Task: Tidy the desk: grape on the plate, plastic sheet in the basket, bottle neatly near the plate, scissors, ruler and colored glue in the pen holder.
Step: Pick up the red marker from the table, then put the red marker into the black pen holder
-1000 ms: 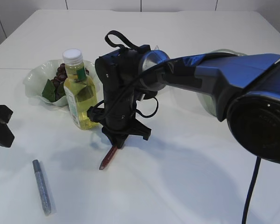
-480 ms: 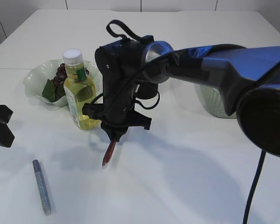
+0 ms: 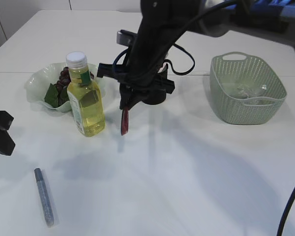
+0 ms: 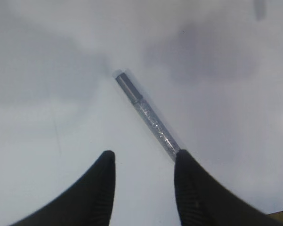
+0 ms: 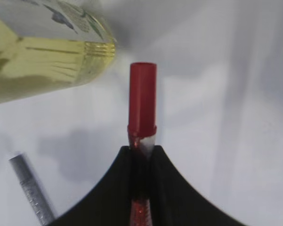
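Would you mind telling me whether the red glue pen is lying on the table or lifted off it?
Lifted. The red glue pen hangs cap-down from the right gripper, clear of the table, beside the bottle.

Red glue pen (image 3: 124,120) hangs cap-down at frame centre-left, clear of the desk, pinched by the right claw (image 3: 128,103). Silver glitter glue pen (image 3: 44,196) lies flat, lower left. Bottle (image 3: 85,96) of yellow liquid, white cap, stands upright just beside the pale green plate (image 3: 35,84) holding dark grapes (image 3: 64,78), upper left. Green basket (image 3: 247,88), right, holds clear plastic sheet (image 3: 245,91).
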Motion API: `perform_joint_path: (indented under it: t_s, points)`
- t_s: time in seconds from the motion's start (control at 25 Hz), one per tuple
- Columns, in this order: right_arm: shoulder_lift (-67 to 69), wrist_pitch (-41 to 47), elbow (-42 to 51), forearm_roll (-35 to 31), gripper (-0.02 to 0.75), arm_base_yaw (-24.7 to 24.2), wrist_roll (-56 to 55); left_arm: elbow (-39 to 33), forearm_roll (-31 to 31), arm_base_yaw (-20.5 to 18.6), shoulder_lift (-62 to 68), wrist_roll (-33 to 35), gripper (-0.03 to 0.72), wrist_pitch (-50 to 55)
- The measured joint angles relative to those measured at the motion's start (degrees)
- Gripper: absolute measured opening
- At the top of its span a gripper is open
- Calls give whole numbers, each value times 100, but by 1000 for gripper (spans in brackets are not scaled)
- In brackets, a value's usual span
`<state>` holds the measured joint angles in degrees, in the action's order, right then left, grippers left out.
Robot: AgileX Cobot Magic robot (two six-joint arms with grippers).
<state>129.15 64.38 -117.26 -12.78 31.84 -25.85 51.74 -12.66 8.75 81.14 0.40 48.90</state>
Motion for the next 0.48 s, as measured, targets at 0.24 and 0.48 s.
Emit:
perform_joint_path:
  t_s: [0.24, 0.48]
  points:
    - [-261, 8, 0, -1311, 88, -734, 1814, 0, 0, 0, 0, 0, 309, 24]
    - [-338, 8, 0, -1919, 87, -1142, 3399, 0, 0, 0, 0, 0, 309, 82]
